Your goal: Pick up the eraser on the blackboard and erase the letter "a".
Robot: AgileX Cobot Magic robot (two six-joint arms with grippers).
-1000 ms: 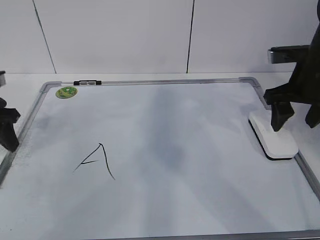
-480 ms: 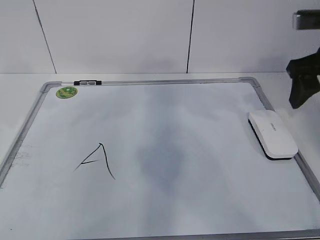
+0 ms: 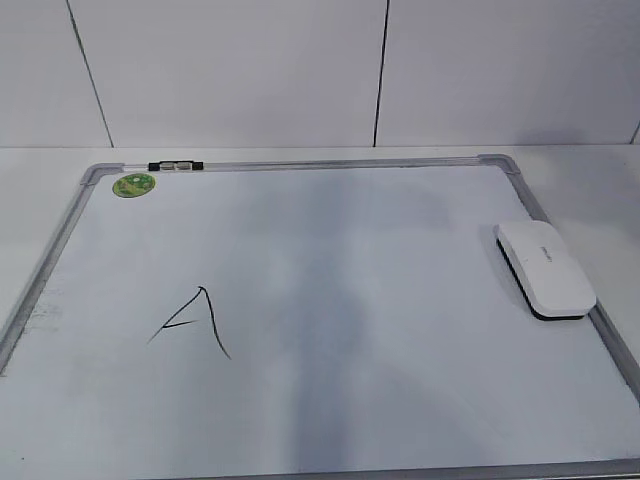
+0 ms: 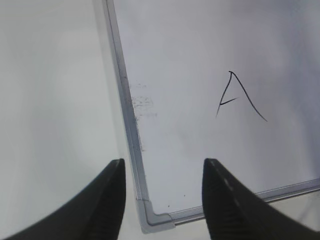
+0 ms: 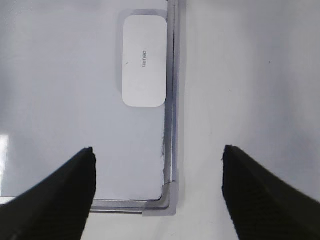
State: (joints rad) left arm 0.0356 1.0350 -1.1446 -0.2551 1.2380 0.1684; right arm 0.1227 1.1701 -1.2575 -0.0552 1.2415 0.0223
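My left tool [image 4: 162, 162] hangs wide and holds nothing, above the near left corner of the blackboard [image 4: 190, 50], one finger over the desk [image 4: 50, 100] and one over the board. My right tool [image 5: 158, 150] is spread wider yet, also bare, over the near right corner. Just past the left tool a faint grey smudge [image 4: 142, 102] sits by the frame, and further in stands a capital "A" [image 4: 237, 97]. I find no small "a" anywhere, so I judge the wiping done. The eraser [image 5: 144, 60] lies flat on the board, its long side against the right frame, well ahead of my right tool. The job now is to keep both arms high and clear, and not touch the capital. At the far edge are a green sticker [image 3: 133, 184] and a marker [image 3: 175, 166].
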